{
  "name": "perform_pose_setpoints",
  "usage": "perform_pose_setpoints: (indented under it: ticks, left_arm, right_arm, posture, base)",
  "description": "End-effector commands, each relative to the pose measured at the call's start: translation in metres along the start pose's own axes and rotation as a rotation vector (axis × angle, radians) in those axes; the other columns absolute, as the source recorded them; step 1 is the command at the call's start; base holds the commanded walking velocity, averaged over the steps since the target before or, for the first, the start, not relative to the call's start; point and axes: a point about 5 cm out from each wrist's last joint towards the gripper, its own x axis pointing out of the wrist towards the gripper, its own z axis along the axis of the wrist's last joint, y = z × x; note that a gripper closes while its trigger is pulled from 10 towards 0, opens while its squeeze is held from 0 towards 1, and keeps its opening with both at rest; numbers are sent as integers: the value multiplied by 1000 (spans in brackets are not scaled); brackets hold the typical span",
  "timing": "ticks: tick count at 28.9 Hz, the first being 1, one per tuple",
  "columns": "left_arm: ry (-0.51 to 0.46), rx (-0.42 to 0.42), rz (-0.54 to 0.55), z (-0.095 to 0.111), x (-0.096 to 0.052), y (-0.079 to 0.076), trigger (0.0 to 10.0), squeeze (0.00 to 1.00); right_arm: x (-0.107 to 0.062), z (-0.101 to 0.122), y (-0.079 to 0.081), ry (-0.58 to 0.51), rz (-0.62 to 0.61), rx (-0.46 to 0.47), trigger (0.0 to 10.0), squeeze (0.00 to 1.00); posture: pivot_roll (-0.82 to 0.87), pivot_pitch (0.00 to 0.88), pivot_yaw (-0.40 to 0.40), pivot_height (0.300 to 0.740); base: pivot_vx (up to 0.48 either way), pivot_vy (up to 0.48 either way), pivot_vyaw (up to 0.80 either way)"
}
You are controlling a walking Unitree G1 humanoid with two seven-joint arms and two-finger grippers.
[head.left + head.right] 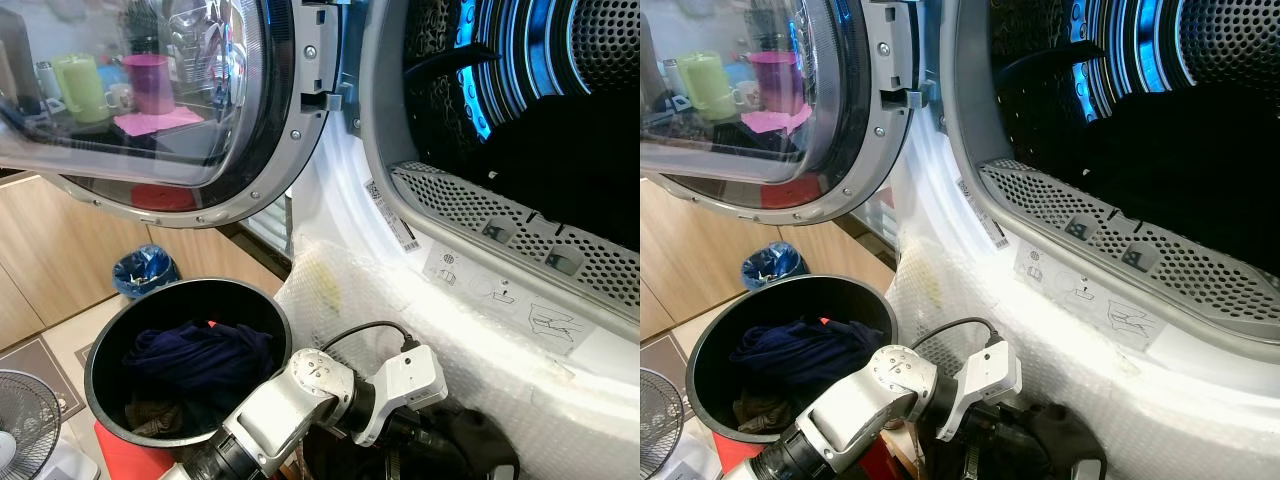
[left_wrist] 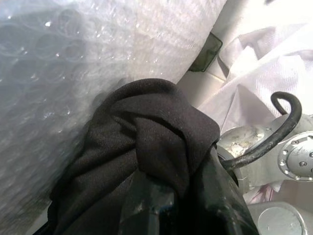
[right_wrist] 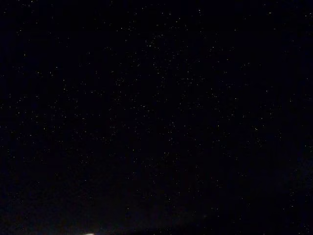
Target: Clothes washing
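Home laundry corner: open front-loading washer (image 1: 500, 150), black clothes basket (image 1: 185, 350), wooden cabinets (image 1: 70, 250).

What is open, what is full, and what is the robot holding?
Washer door: swung wide open.
Drum: open, lit blue, dark inside.
Bin: upright, dark clothes inside.
Left gripper: shut on a black cloth, low by the washer's front.
Right gripper: its view is too dark to tell.

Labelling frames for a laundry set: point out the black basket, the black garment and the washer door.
black basket (image 1: 262, 302): left eye view, rim.
black garment (image 2: 146, 132): left wrist view, bunched fold.
washer door (image 1: 262, 170): left eye view, grey frame.
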Motion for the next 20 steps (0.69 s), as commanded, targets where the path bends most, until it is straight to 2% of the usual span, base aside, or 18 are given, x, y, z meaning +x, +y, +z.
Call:
perform_pose_setpoints:
  ticks: [1, 7, 11, 16, 17, 18, 19, 20]
  left_arm:
    - [-44, 52, -48, 16, 5, -7, 0, 0]
    - [-41, 51, -44, 15, 4, -6, 0, 0]
    - [-42, 56, -43, 16, 4, -5, 0, 0]
    - [-33, 79, -34, 15, 2, -6, 157, 0]
    - [-39, 90, -34, 17, 2, -7, 3569, 0]
    - [-47, 94, -38, 18, 2, -9, 7922, 0]
    - [-54, 94, -46, 19, 2, -10, 10000, 0]
    - [-62, 88, -56, 20, 2, -12, 10000, 0]
  right_arm:
    - [-1, -5, -2, 22, -22, 8, 0, 0]
    - [-6, -9, -4, 19, -26, 4, 0, 0]
    - [-7, 0, 5, -48, 59, 31, 0, 0]
    - [-3, 8, 10, -93, 104, 44, 0, 0]
    - [-1, 10, 13, -104, 128, 45, 0, 0]
    - [0, 12, 16, -116, 146, 47, 0, 0]
    - [1, 14, 17, -125, 156, 49, 0, 0]
    - [2, 15, 18, -134, 165, 53, 0, 0]
  posture:
    - [241, 57, -60, 740]
    - [233, 54, -54, 740]
    - [233, 53, -51, 740]
    - [242, 55, -45, 740]
    - [246, 56, -40, 740]
    - [247, 56, -38, 740]
    - [248, 57, -36, 740]
    - [248, 57, -34, 740]
  base:
    - [0, 0, 0]
    - [0, 0, 0]
    - [0, 0, 0]
    - [0, 0, 0]
    - [0, 0, 0]
    - [0, 0, 0]
    - [0, 0, 0]
    - [0, 0, 0]
